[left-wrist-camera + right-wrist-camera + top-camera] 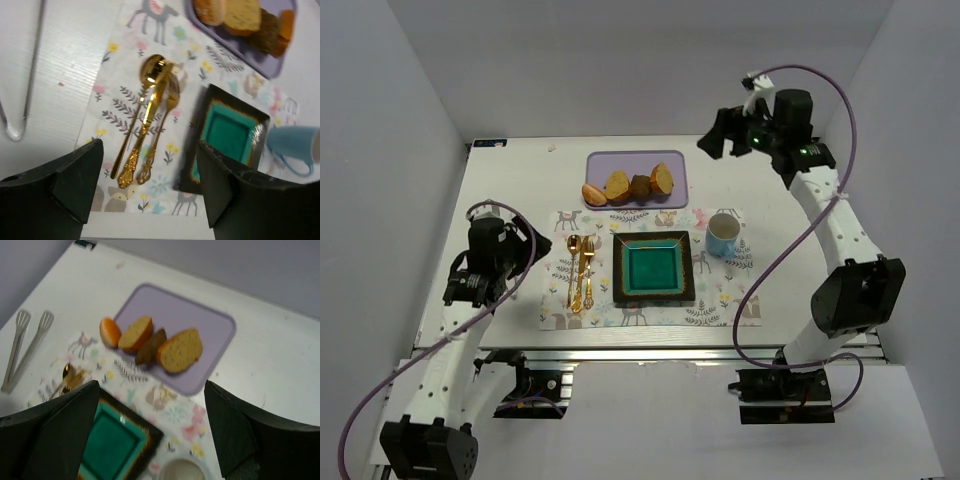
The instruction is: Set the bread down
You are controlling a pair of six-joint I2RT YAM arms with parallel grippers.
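1. Left tool [150,200]: fingers set wide apart, nothing between them; held above the near left part of the placemat, the cutlery in sight below it
2. Placemat [720,300]: pale, printed with animals and flowers; lies flat on the white tabletop [510,180]
3. Cutlery, gold, three pieces side by side on the left part of the placemat, handles toward the near edge: spoon [151,70], knife [150,110], fork [170,92]
4. Plate [654,238]: square, teal centre, dark rim; middle of the placemat, just right of the cutlery
5. Cup [722,236]: pale blue, upright, on the placemat right of the plate and apart from it
6. Tongs [46,320]: metal, on the bare tabletop left of the placemat
7. Tray [635,162]: lilac, rounded corners, beyond the placemat
8. On the tray, one row, left to right: small pale roll [593,194]; the bread [617,186], golden-yellow with a browner rim; dark chunk [640,188]; orange wedge [662,180]; neighbours touching
9. Right tool [150,440]: fingers wide apart, holding nothing; raised high over the far right of the tabletop, above the cup
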